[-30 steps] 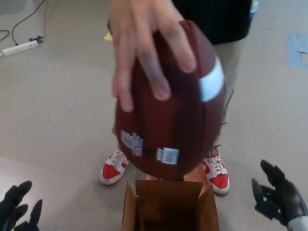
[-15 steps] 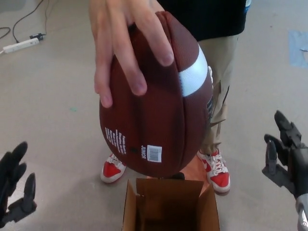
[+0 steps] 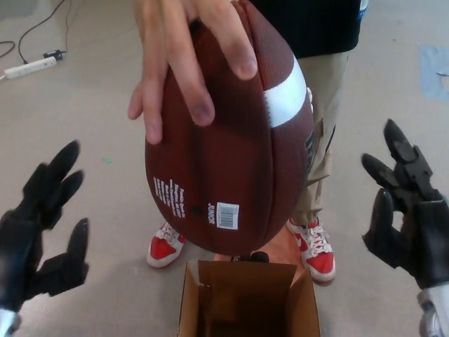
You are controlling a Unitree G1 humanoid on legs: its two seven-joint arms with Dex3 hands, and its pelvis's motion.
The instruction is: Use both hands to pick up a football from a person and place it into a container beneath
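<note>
Black left hand (image 3: pixel 43 232) at 8 o'clock & right hand (image 3: pixel 407 207) at 4, both spread, empty, clear of the football (image 3: pixel 235 147). Person's hand (image 3: pixel 186 60) grips the ball from 12, hanging over the cardboard box (image 3: pixel 247 303) at 6. Red-white sneakers (image 3: pixel 167 246) behind box; power strip (image 3: pixel 29 68) w/ cables at 10.

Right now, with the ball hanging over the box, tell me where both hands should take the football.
Clamp the football at its wide middle, left hand from its left, right hand from its right. It hangs point-down, and the person's hand covers the top, so the bulging flanks are probably the best free surfaces.
</note>
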